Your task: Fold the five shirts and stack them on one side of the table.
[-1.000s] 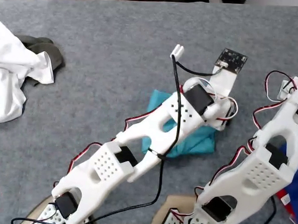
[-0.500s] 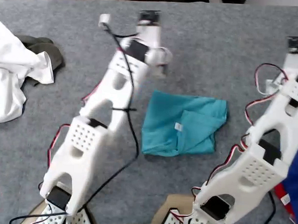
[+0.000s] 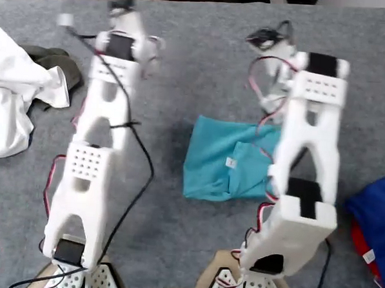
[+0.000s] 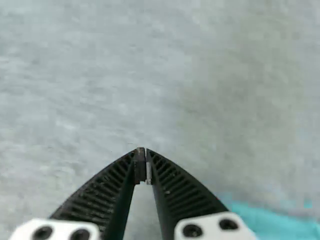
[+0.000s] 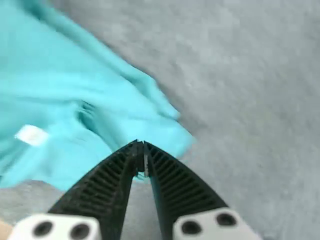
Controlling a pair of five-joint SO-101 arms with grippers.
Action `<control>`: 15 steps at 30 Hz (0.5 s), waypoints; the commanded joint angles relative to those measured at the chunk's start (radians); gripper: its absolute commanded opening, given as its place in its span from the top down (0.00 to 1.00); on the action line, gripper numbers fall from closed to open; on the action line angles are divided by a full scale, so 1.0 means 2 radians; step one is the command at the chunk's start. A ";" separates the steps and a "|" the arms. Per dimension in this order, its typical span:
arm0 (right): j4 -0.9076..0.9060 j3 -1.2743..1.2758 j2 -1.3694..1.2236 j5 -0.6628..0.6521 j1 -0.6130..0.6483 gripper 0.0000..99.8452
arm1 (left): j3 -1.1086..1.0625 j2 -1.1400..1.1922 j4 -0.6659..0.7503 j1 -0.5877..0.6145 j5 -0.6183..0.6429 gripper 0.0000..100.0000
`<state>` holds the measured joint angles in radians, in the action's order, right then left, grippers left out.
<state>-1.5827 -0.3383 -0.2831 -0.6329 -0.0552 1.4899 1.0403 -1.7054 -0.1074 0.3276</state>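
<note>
You see the grey fabric-covered table point(image 3: 203, 67) carrying a teal shirt point(image 3: 218, 155), with left gripper point(image 4: 141, 167) and right gripper point(image 5: 140, 159) both closed on nothing.

Your left arm point(image 3: 107, 114) extends forward, nearly straight, and the left tool point(image 4: 141, 165) has its tips pressed together. Your right arm point(image 3: 309, 137) extends alongside, well apart, with the right tool point(image 5: 140, 159) tips also touching.

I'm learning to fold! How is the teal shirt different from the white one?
The teal shirt lies flat in a folded block; the white shirt is a crumpled heap. The teal shirt sits mid-table; the white shirt is at the edge, against a dark garment. Both rest on the grey table.
</note>
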 commanded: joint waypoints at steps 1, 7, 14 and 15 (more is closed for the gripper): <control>-0.007 -0.014 0.000 -0.002 0.044 0.99 | 0.027 0.033 0.008 0.015 0.002 0.98; -0.007 -0.018 -0.060 -0.006 0.078 0.99 | 0.056 0.130 0.054 0.003 0.006 0.98; -0.007 -0.036 -0.120 -0.005 0.082 0.99 | 0.091 0.137 0.027 0.003 0.004 0.98; -0.007 -0.039 -0.125 -0.005 0.082 0.99 | 0.092 0.137 0.028 0.003 0.003 0.98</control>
<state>-1.5904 -0.3598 -0.5240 -0.6375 0.0997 1.6203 1.3318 -1.6456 -0.0936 0.3307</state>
